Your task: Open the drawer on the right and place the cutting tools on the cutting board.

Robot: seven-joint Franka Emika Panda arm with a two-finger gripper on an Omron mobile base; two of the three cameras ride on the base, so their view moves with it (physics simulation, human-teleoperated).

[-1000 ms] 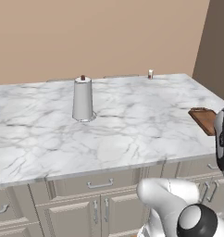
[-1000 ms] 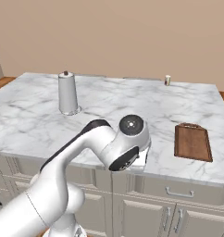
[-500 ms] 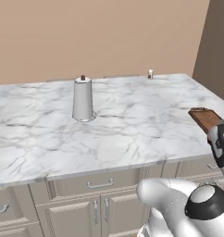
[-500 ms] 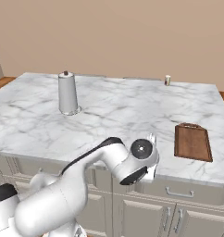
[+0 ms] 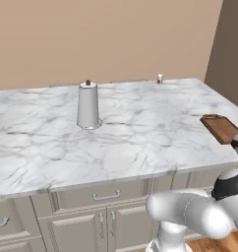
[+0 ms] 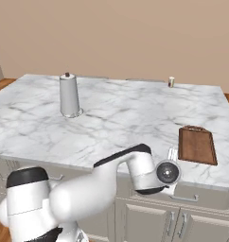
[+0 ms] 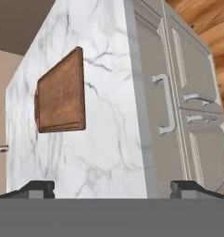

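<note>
1. The grey-white marble surface (image 6: 126,118) ran beneath a plain tan wall, with grey-beige cabinets below its front edge.
2. The cutting board (image 6: 197,145) lay flat near the surface's right front corner — bare on top, well apart from the tall grey canister (image 6: 69,95) on the left.
3. A small jar (image 6: 171,82) stood at the far edge.
4. The drawer (image 7: 156,104) sat shut under the board, its silver bar handle (image 7: 165,103) level with the front.
5. The tool (image 7: 112,187) hung at the surface's edge — fingers spread wide, gripping nothing.
</note>
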